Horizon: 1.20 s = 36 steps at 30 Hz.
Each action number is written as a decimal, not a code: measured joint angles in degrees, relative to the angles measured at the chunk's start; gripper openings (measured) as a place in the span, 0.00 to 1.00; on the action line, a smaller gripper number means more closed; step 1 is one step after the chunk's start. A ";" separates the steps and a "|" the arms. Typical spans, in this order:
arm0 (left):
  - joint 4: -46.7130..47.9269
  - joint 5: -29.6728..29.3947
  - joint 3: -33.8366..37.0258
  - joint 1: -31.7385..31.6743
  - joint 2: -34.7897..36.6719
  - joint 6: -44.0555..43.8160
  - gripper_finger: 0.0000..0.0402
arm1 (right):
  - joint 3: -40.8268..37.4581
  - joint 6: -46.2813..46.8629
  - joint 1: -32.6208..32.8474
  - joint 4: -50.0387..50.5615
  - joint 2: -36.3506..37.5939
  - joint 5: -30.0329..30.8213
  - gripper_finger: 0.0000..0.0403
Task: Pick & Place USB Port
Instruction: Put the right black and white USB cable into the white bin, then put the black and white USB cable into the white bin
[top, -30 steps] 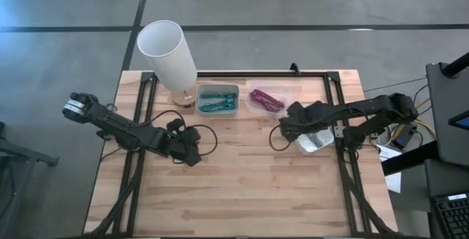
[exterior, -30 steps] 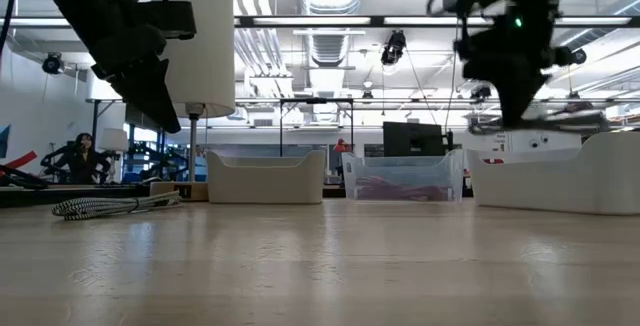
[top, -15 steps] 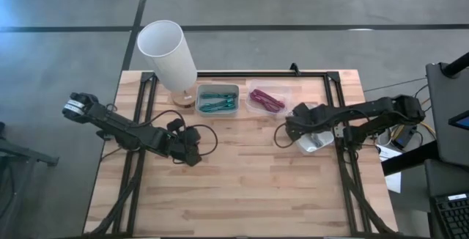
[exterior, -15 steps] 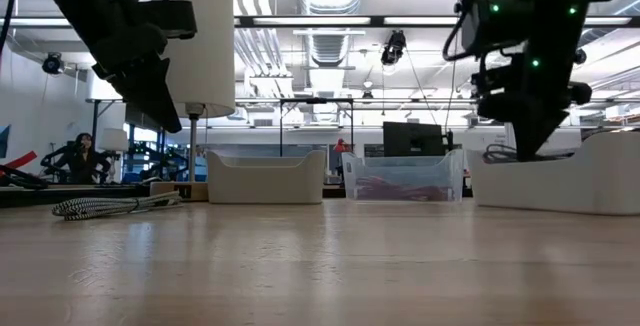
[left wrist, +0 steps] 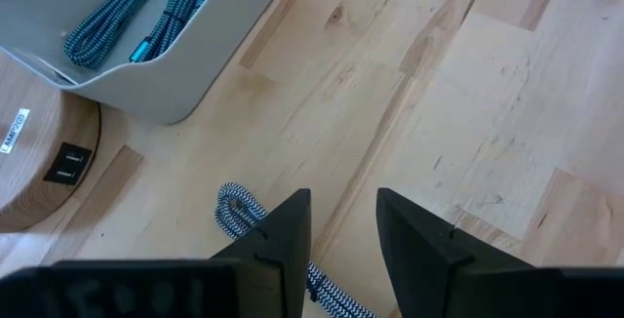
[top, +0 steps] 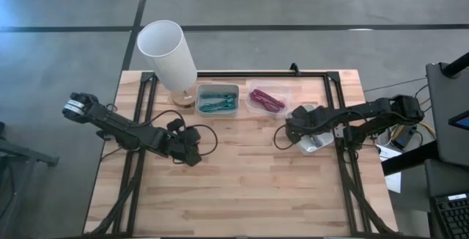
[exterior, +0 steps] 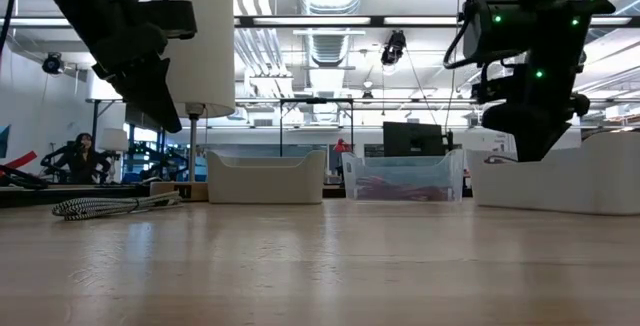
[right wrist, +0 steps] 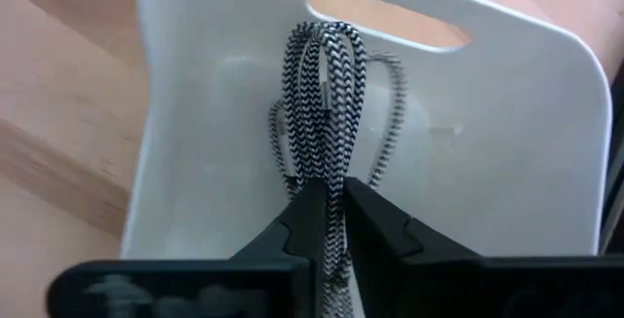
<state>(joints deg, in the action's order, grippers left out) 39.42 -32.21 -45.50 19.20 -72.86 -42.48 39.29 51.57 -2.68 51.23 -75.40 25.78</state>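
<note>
Since a second ago your right claw (top: 294, 127) has lowered over the white bin (right wrist: 507, 162) at the right edge. It pinches a black-and-white braided cable (right wrist: 322, 113), coil hanging inside that bin. Left claw (left wrist: 336, 235) unchanged, slightly spread, above a second braided cable (left wrist: 234, 211) beside the teal-cable bin (top: 217, 100). Worktop front half lies open.

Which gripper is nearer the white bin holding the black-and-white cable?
Right. The right gripper is over the white bin, shut on the black-and-white cable. The left gripper hovers far across the table.
</note>
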 joint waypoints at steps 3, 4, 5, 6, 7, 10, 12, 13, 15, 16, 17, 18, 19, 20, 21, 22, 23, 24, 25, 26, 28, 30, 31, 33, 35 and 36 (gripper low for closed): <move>-0.02 -0.02 0.00 0.00 0.00 0.00 0.31 | 0.27 -0.80 0.00 -0.05 0.00 -0.07 0.14; 0.00 0.00 0.00 0.00 0.00 0.00 0.31 | 0.37 -0.95 0.00 -0.07 0.00 -0.07 0.17; -0.01 -0.01 0.00 0.01 0.00 0.00 0.31 | 0.41 -0.98 0.00 -0.17 0.00 -0.07 0.19; -0.02 0.00 0.00 0.00 0.00 0.00 0.31 | 0.44 -0.97 0.00 -0.20 0.00 -0.07 0.20; -0.02 0.00 0.00 0.02 0.00 0.00 0.31 | 0.44 -0.98 0.00 -0.18 0.00 -0.08 0.22; -0.01 -0.01 0.00 0.01 0.00 0.00 0.31 | 0.44 -1.05 0.00 -0.25 0.00 -0.09 0.27; -0.02 -0.01 0.00 0.01 0.00 -0.19 0.31 | 0.44 -1.24 0.00 -0.40 0.07 -0.11 0.30; -0.02 0.00 0.00 0.00 0.00 -0.76 0.31 | 0.44 -1.25 0.00 -0.45 0.27 -0.13 0.31; -0.02 -0.02 0.00 0.00 0.00 -1.50 0.31 | 0.44 -1.25 0.00 -0.49 1.05 -0.13 0.33; 0.00 -0.06 0.00 0.00 0.00 -1.57 0.31 | 0.49 -1.26 0.00 -0.50 1.49 -0.13 0.34; 0.01 -0.08 0.00 0.00 0.00 -1.51 0.31 | 0.66 -1.33 0.00 -0.45 1.90 -0.16 0.35; 0.01 -0.11 0.00 0.00 0.00 -0.97 0.31 | 0.96 -1.62 0.00 -0.47 2.28 -0.19 0.36; 0.10 -0.11 0.00 0.00 0.04 -0.57 0.31 | 1.50 -2.12 0.00 -0.46 2.75 -0.24 0.36; 0.50 -0.09 -0.08 0.00 0.15 0.10 0.31 | 2.18 -2.61 0.05 -0.47 3.13 -0.27 0.37; 1.18 -0.03 -0.40 0.00 0.27 0.84 0.31 | 3.06 -3.09 0.05 -0.47 3.50 -0.29 0.37; 1.73 0.09 -0.87 0.00 0.48 1.43 0.31 | 4.06 -3.80 0.05 -0.53 3.88 -0.29 0.38; 2.42 0.11 -1.54 0.00 0.77 1.83 0.31 | 5.02 -4.68 0.05 -0.53 4.15 -0.29 0.38; 3.35 0.09 -2.26 0.01 1.10 1.89 0.31 | 6.23 -5.45 0.05 -0.49 4.34 -0.29 0.39; 4.30 0.12 -2.84 0.00 1.58 1.92 0.31 | 7.42 -5.80 0.05 -0.62 4.56 -0.27 0.39; 5.39 0.13 -3.39 0.00 2.09 1.92 0.31 | 8.58 -6.18 0.05 -0.69 4.69 -0.25 0.39; 6.92 0.12 -4.16 0.00 3.33 1.92 0.31 | 10.77 -6.93 0.05 -0.84 4.79 -0.16 0.39; 8.25 0.12 -4.41 0.02 5.01 1.88 0.31 | 12.55 -7.96 0.07 -1.35 4.75 -0.11 0.38; 8.72 0.13 -4.42 0.02 5.96 1.86 0.31 | 13.28 -8.39 0.09 -1.89 4.54 -0.11 0.38; 9.21 0.15 -4.31 0.02 7.96 1.66 0.31 | 14.22 -8.74 0.20 -3.54 4.39 -0.13 0.37; 10.26 0.26 -3.95 0.02 10.01 1.52 0.31 | 14.43 -9.02 0.30 -5.59 4.39 -0.18 0.37; 10.74 0.57 -3.93 0.02 10.89 1.28 0.31 | 14.47 -9.58 0.42 -6.79 4.41 -0.18 0.36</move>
<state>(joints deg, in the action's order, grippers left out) 50.16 -31.64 -49.43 19.22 -61.98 -41.20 53.75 41.99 -2.26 44.44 -70.98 25.61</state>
